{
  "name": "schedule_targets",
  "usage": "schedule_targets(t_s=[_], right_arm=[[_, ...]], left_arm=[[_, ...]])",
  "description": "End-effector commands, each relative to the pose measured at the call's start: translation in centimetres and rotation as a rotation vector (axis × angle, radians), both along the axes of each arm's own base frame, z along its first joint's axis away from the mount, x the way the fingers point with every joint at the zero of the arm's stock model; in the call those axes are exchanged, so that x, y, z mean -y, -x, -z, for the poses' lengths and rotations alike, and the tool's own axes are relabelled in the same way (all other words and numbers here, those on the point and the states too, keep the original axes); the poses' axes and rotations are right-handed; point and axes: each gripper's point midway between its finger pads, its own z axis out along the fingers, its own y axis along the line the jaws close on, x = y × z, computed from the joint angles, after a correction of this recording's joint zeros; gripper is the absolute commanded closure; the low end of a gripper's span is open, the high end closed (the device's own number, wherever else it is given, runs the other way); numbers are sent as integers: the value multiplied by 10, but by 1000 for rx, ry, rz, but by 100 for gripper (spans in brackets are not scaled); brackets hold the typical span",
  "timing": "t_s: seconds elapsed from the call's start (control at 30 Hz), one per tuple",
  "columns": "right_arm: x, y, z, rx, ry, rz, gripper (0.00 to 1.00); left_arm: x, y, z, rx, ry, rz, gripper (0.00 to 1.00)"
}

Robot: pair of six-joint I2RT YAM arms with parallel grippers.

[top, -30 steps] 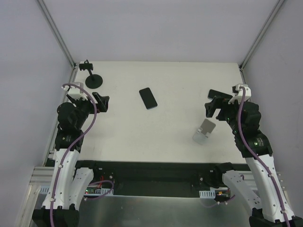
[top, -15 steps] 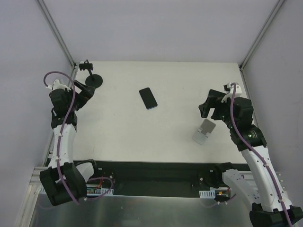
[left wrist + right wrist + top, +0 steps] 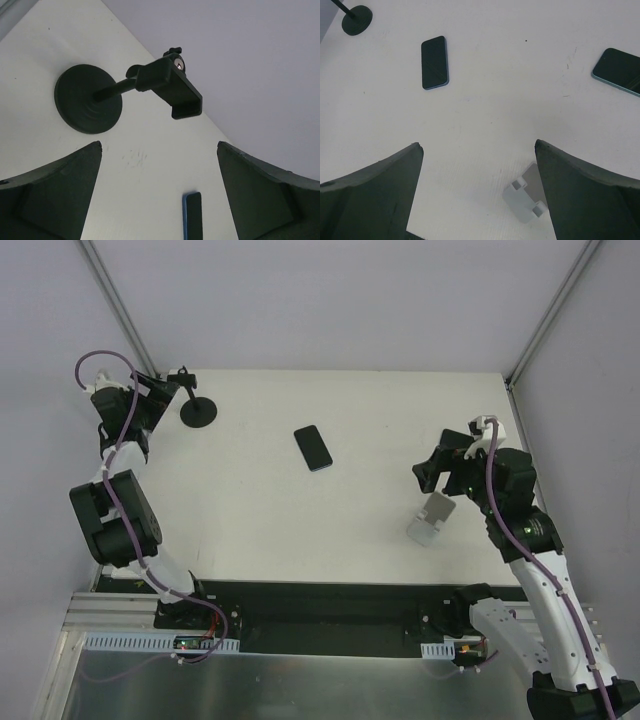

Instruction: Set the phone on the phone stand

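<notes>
The phone [image 3: 313,448] lay flat on the white counter [image 3: 350,530], around its middle and toward the far side, well apart from both stands. At the far left corner the left tool [image 3: 159,145] hung with its jaws spread wide and empty, facing the black phone stand [image 3: 198,412] without touching it. On the right, the right tool [image 3: 479,145] was also spread and held nothing, above the grey phone stand [image 3: 430,517]. A second phone [image 3: 618,71] lay flat, well apart from the first.
</notes>
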Motion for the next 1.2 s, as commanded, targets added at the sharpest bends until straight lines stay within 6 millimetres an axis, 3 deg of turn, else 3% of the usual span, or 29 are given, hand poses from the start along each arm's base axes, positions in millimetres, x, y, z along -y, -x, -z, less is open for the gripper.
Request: schedule_targets(t_s=[0.0, 0.23, 0.4, 0.57, 0.8, 0.83, 1.03, 1.07, 1.17], right_arm=[[-5, -1, -15, 75, -25, -34, 4], [-8, -5, -15, 51, -16, -43, 4], [-9, -6, -19, 49, -41, -36, 4], [-12, -5, -24, 50, -59, -43, 4], [-16, 5, -32, 53, -102, -65, 4], [-17, 6, -33, 53, -105, -65, 4], [-21, 12, -34, 33, -147, -79, 4], [-23, 12, -31, 24, -156, -85, 4], [-25, 7, -20, -21, -177, -61, 4]], left_arm=[[1, -37, -30, 119, 129, 54, 2], [-10, -85, -40, 166, 341, 60, 1], [-10, -94, -26, 142, 414, 31, 4], [-6, -100, -9, 107, 469, 20, 14], [3, -96, 2, 83, 477, 29, 43], [5, -95, 4, 80, 486, 31, 54], [19, -75, -11, 82, 483, 59, 85], [20, -70, -12, 79, 489, 56, 96], [33, -49, -12, 55, 540, 62, 100]])
